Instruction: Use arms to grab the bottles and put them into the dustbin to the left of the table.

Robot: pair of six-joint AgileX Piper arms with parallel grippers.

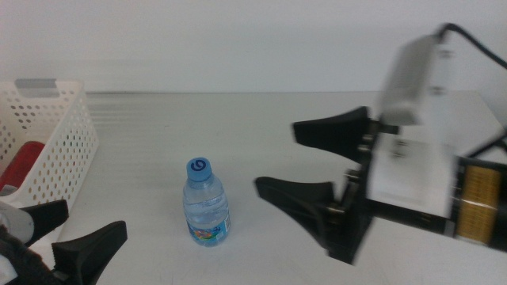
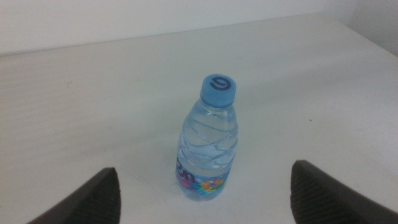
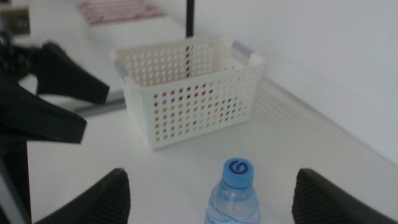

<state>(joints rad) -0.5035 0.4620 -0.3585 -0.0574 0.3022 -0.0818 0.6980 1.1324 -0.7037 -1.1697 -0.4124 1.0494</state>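
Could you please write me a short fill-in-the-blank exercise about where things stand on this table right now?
1. The water bottle stands upright and its cap is ____.
2. The jaws of the right gripper are ____.
3. A red thing lies inside the white ____.
4. The left gripper, near the picture's bottom edge, holds ____.

Missing words: blue; open; basket; nothing

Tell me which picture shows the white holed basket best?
The right wrist view: the whole white perforated plastic basket shows, with colours visible through its holes. The middle view cuts it at the edge; the left wrist view misses it.
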